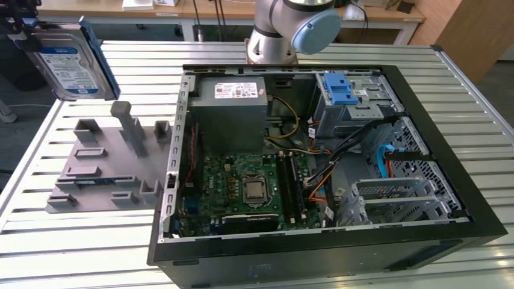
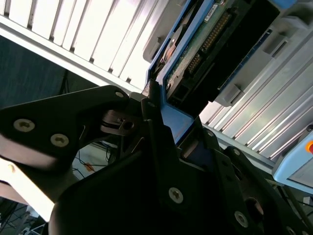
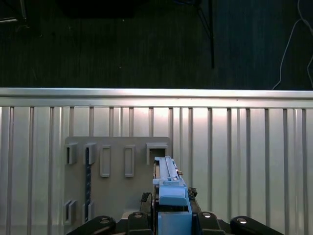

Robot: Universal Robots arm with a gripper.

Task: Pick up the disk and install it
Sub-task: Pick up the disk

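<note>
The disk, a silver hard drive with a white-and-blue label in a blue carrier, hangs upright in the air above the table's corner at the exterior view's left. My gripper is shut on its upper end. In the first wrist view the disk runs edge-on out from between my fingers, over the grey holder block. In the second wrist view the blue carrier is clamped between the black fingers, and the disk's circuit side faces the camera.
The open computer case lies on the slatted table, with a blue-handled drive bay at its far corner on the exterior view's right. A grey power-supply box and the motherboard fill its left half. The grey holder fixture stands left of the case.
</note>
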